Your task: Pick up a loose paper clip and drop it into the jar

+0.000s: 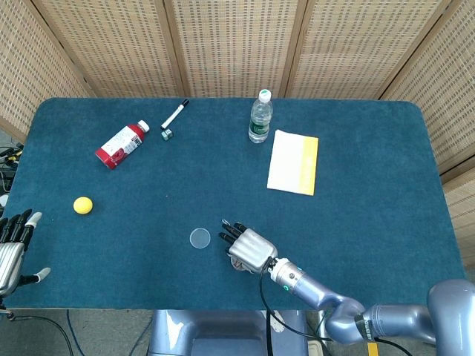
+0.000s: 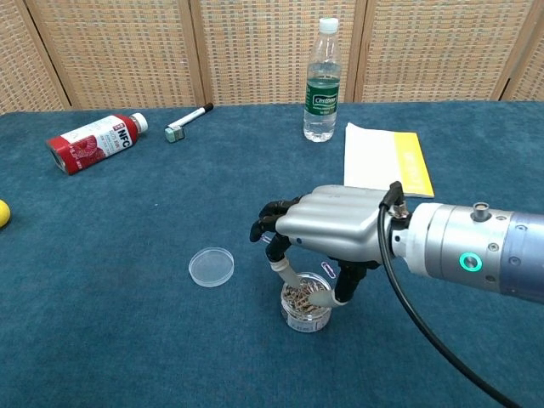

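A small clear jar (image 2: 304, 313) full of paper clips stands on the blue table, near the front edge. My right hand (image 2: 336, 225) hovers right over it, thumb and one finger reaching down to the jar's mouth. No paper clip is pinched between them. From the head view the same hand (image 1: 251, 248) covers the jar. A loose clip (image 1: 225, 222) lies on the cloth just beyond its fingertips. The jar's clear lid (image 2: 212, 266) lies flat to the left. My left hand (image 1: 11, 248) hovers at the table's left edge, fingers apart and holding nothing.
At the back stand a water bottle (image 1: 259, 117) and a white-and-yellow notepad (image 1: 293, 162). A red bottle (image 1: 122, 144) lies on its side next to a marker (image 1: 175, 114) with its cap on. A yellow ball (image 1: 82, 205) sits on the left.
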Action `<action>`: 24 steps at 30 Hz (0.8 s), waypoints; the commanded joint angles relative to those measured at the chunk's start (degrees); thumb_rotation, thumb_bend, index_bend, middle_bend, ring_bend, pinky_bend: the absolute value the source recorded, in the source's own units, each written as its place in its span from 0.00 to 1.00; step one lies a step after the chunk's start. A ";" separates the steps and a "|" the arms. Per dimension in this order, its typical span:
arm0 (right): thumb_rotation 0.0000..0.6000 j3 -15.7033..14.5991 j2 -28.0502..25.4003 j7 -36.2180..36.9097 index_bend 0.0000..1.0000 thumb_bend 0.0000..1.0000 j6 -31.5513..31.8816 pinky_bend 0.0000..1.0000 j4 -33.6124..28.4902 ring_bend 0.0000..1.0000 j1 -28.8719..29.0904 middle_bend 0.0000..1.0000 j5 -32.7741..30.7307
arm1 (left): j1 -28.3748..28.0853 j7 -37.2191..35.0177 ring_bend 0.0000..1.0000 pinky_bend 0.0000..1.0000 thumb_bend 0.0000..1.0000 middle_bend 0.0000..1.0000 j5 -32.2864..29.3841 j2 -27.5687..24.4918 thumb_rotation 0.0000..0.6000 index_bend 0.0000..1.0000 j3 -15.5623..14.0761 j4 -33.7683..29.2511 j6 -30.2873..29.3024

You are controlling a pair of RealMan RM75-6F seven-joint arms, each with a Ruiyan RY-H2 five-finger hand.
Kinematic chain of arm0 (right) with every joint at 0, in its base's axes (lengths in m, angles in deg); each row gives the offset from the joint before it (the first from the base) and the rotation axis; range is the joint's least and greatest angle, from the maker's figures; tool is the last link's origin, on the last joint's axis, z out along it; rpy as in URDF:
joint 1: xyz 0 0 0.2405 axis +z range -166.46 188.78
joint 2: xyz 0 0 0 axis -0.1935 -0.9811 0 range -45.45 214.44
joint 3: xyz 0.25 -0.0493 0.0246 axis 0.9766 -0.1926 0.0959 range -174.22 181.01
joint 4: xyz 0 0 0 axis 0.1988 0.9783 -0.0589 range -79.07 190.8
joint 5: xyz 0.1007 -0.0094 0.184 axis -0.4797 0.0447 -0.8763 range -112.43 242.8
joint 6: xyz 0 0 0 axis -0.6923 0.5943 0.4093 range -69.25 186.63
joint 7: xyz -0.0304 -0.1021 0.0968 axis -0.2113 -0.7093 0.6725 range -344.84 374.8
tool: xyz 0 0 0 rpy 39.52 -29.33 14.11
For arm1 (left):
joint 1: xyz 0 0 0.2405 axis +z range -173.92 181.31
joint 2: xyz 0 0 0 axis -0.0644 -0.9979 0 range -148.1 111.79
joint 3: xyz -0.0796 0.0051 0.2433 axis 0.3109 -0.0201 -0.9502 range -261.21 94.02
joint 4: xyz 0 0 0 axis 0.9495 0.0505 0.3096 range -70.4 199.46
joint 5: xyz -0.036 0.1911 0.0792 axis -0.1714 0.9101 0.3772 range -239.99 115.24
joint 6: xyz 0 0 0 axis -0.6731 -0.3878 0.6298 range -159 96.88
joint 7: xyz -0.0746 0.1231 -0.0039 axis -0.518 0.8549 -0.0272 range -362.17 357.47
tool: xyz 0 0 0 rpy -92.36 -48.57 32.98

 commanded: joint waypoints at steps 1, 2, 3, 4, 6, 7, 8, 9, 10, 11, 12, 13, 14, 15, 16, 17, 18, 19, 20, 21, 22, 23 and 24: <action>1.00 0.06 -0.20 0.00 0.52 0.29 0.36 0.15 -0.30 0.00 -0.01 0.13 0.04 | 0.03 -0.03 0.00 0.00 0.00 0.00 -0.04 -0.02 1.00 0.00 -0.01 0.00 -0.02; 1.00 0.06 -0.35 -0.04 0.52 0.29 0.51 0.15 -0.50 0.00 -0.02 0.13 0.07 | 0.02 -0.06 0.00 0.00 0.00 0.00 -0.06 -0.03 1.00 0.00 0.00 0.01 -0.01; 1.00 0.10 -0.57 -0.09 0.52 0.29 0.68 0.15 -0.77 0.00 -0.03 0.13 0.09 | 0.00 -0.08 0.00 0.00 0.00 0.00 -0.08 -0.05 1.00 0.00 0.01 0.01 0.01; 1.00 0.15 -0.87 -0.11 0.52 0.29 0.88 0.15 -1.13 0.00 -0.06 0.13 0.13 | -0.01 -0.10 0.00 0.00 0.00 0.00 -0.08 -0.07 1.00 0.00 0.01 -0.01 0.03; 1.00 0.37 -2.06 -0.09 0.52 0.29 1.74 0.15 -2.43 0.00 -0.29 0.13 0.33 | 0.01 -0.16 0.00 0.00 0.00 0.00 -0.09 -0.06 1.00 0.00 0.02 0.05 -0.02; 1.00 0.56 -3.08 -0.01 0.52 0.29 2.44 0.15 -3.39 0.00 -0.52 0.13 0.53 | 0.01 -0.24 0.00 0.00 0.00 0.00 -0.16 -0.06 1.00 0.00 0.04 0.09 0.00; 1.00 0.71 -4.03 0.12 0.52 0.29 3.05 0.15 -4.17 0.00 -0.77 0.13 0.69 | -0.01 -0.30 0.00 0.00 0.00 0.00 -0.22 -0.06 1.00 0.00 0.06 0.12 0.04; 1.00 0.83 -5.12 0.32 0.52 0.29 3.76 0.15 -4.94 0.00 -1.11 0.13 0.88 | -0.03 -0.39 0.00 0.00 0.00 0.00 -0.29 -0.08 1.00 0.00 0.09 0.15 0.09; 1.00 0.89 -6.31 0.60 0.52 0.29 4.56 0.16 -5.65 0.00 -1.55 0.13 1.12 | -0.03 -0.50 0.00 0.00 0.00 0.00 -0.34 -0.12 1.00 0.00 0.11 0.15 0.11; 1.00 0.83 -8.08 1.10 0.52 0.29 5.79 0.16 -6.37 0.00 -2.33 0.13 1.53 | -0.03 -0.67 0.00 0.00 0.00 0.00 -0.35 -0.20 1.00 0.00 0.13 0.15 0.11; 1.00 0.66 -9.47 1.55 0.50 0.29 6.85 0.16 -6.69 0.00 -3.05 0.13 1.94 | 0.00 -0.83 0.00 0.00 0.00 0.00 -0.31 -0.27 1.00 0.00 0.14 0.11 0.05; 1.00 0.41 -10.86 2.16 0.48 0.28 8.07 0.16 -6.84 0.00 -3.91 0.13 2.46 | 0.04 -1.00 0.00 0.00 0.00 0.00 -0.22 -0.38 1.00 0.00 0.16 0.05 -0.08; 1.00 0.07 -12.19 3.00 0.42 0.25 9.43 0.15 -6.73 0.00 -4.93 0.12 3.02 | 0.10 -1.19 0.00 0.00 0.00 0.00 -0.07 -0.47 1.00 0.00 0.15 0.00 -0.22; 1.00 -0.22 -13.06 3.69 0.37 0.22 10.34 0.14 -6.58 0.00 -5.66 0.11 3.39 | 0.15 -1.34 0.00 0.00 0.00 0.00 0.05 -0.54 1.00 0.00 0.14 -0.02 -0.35; 1.00 -0.55 -13.92 4.50 0.27 0.15 11.31 0.12 -6.38 0.00 -6.47 0.07 3.78 | 0.20 -1.48 0.00 0.00 0.00 0.00 0.19 -0.60 1.00 0.00 0.10 -0.04 -0.46; 1.00 -1.06 -15.47 6.43 0.16 0.08 13.83 0.08 -5.75 0.00 -8.46 0.03 4.12 | 0.30 -1.76 0.00 0.00 0.00 0.00 0.46 -0.72 1.00 0.00 0.06 -0.10 -0.70; 1.00 -1.63 -16.52 8.45 0.10 0.05 15.87 0.06 -5.17 0.00 -10.07 0.01 4.87 | 0.38 -1.98 0.00 0.00 0.00 0.00 0.71 -0.82 1.00 0.00 0.00 -0.12 -0.86; 1.00 -2.11 -17.37 10.26 0.03 0.02 17.78 0.03 -4.40 0.00 -11.59 0.00 5.46 | 0.46 -2.17 0.00 0.00 0.00 0.00 0.93 -0.90 1.00 0.00 -0.06 -0.14 -1.02; 1.00 -2.68 -18.32 12.25 0.00 0.00 20.22 0.01 -3.23 0.00 -13.54 0.00 6.03 | 0.58 -2.39 0.00 0.00 0.00 0.00 1.22 -0.97 1.00 0.00 -0.11 -0.19 -1.28; 1.00 -3.06 -18.90 13.30 0.00 0.00 21.86 0.00 -2.36 0.00 -15.00 0.00 6.08 | 0.67 -2.49 0.00 0.00 0.00 0.00 1.44 -1.02 1.00 0.00 -0.16 -0.25 -1.48; 1.00 -3.41 -19.42 14.07 0.00 0.00 23.32 0.00 -1.67 0.00 -16.45 0.00 5.79 | 0.77 -2.55 0.00 0.00 0.00 0.00 1.68 -1.07 1.00 0.00 -0.24 -0.30 -1.69; 1.00 -3.73 -19.94 14.82 0.00 0.00 24.89 0.00 -1.07 0.00 -18.15 0.00 5.03 | 0.90 -2.60 0.00 0.00 0.00 0.00 2.00 -1.14 1.00 0.00 -0.34 -0.36 -1.96; 1.00 -4.20 -20.43 15.43 0.00 0.00 26.43 0.00 -0.55 0.00 -20.01 0.00 4.37 | 1.10 -2.65 0.00 0.00 0.00 0.00 2.41 -1.23 1.00 0.00 -0.45 -0.41 -2.37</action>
